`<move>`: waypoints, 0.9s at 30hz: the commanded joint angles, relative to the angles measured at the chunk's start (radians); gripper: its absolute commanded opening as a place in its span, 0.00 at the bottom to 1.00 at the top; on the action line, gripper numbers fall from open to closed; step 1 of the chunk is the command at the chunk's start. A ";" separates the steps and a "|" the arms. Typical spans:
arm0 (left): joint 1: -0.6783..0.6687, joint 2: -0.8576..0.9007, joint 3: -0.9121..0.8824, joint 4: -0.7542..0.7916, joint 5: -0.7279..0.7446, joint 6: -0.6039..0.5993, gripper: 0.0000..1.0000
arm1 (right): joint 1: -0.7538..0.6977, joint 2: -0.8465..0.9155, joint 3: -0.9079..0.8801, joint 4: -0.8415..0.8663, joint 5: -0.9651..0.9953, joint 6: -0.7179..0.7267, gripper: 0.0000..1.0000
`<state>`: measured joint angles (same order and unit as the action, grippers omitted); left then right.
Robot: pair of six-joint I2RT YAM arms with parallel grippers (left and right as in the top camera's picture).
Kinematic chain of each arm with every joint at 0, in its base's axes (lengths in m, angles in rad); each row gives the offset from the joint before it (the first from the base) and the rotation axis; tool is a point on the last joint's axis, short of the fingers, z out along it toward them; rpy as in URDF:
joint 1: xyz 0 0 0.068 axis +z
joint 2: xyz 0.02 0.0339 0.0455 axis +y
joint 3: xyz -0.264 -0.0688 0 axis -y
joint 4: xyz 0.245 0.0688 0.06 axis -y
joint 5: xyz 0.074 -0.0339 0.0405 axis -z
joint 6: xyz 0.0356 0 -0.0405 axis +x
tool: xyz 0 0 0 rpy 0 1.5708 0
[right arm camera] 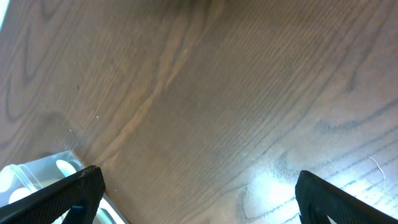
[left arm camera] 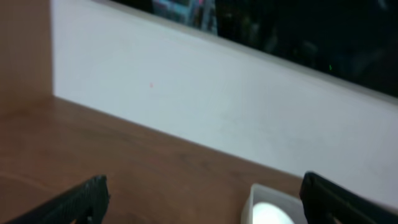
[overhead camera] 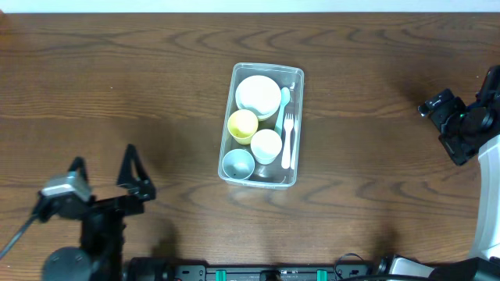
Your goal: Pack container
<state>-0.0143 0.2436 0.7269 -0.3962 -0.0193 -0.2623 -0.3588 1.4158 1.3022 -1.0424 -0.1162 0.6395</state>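
Your container (overhead camera: 269, 180) is sitting mid-table, holding a white bowl (overhead camera: 258, 94) at its 12 o'clock end, a yellow cup (overhead camera: 243, 125), a white cup (overhead camera: 266, 144) and a bluish cup (overhead camera: 237, 164) down toward 7, plus a fork (overhead camera: 288, 140) and spoon (overhead camera: 283, 105) along the 3 o'clock wall. Your left gripper (overhead camera: 104, 168) is hanging at about 8 o'clock from it, your right gripper (right arm camera: 199, 199) out at 3 — both are standing with fingers spread wide, gripping nothing, well apart from it.

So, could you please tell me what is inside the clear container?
The container holds a white bowl, yellow cup, white cup, pale blue cup, white fork and pale spoon. Anything beneath the bowl is hidden.
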 commanded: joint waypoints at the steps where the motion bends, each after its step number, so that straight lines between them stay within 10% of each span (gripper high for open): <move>1: 0.017 -0.076 -0.161 0.097 0.093 0.026 0.98 | -0.008 0.003 0.006 -0.001 0.000 -0.005 0.99; 27: 0.018 -0.242 -0.708 0.301 0.101 0.089 0.98 | -0.008 0.003 0.006 -0.001 0.000 -0.005 0.99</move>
<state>-0.0010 0.0101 0.0532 -0.0898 0.0757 -0.2188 -0.3588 1.4162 1.3022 -1.0431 -0.1162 0.6395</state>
